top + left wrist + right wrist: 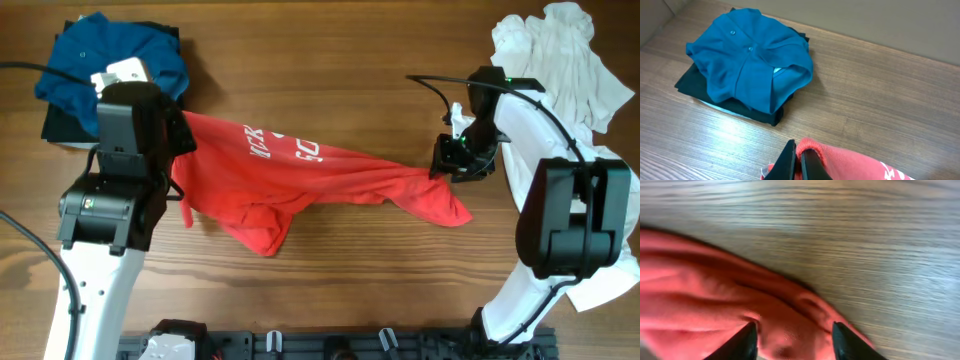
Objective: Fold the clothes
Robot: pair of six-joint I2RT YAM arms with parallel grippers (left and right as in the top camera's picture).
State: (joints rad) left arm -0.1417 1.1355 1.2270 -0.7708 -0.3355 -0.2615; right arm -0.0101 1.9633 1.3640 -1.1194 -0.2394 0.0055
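Note:
A red T-shirt (330, 180) with white lettering lies stretched and crumpled across the middle of the wooden table. At its upper left corner my left gripper (800, 161) is shut on a fold of the red fabric (855, 165); in the overhead view the gripper (183, 138) is mostly hidden under its arm. My right gripper (452, 160) hovers over the shirt's right end. Its jaws stand apart, one on each side of a hump of red cloth (715, 295), and the gripper (795, 332) is open.
A blue button shirt (110, 50) (750, 65) sits bunched on a dark folded garment (62, 125) (695, 82) at the back left. A heap of white clothes (560, 60) fills the back right corner. More white cloth (605, 285) lies by the right arm's base.

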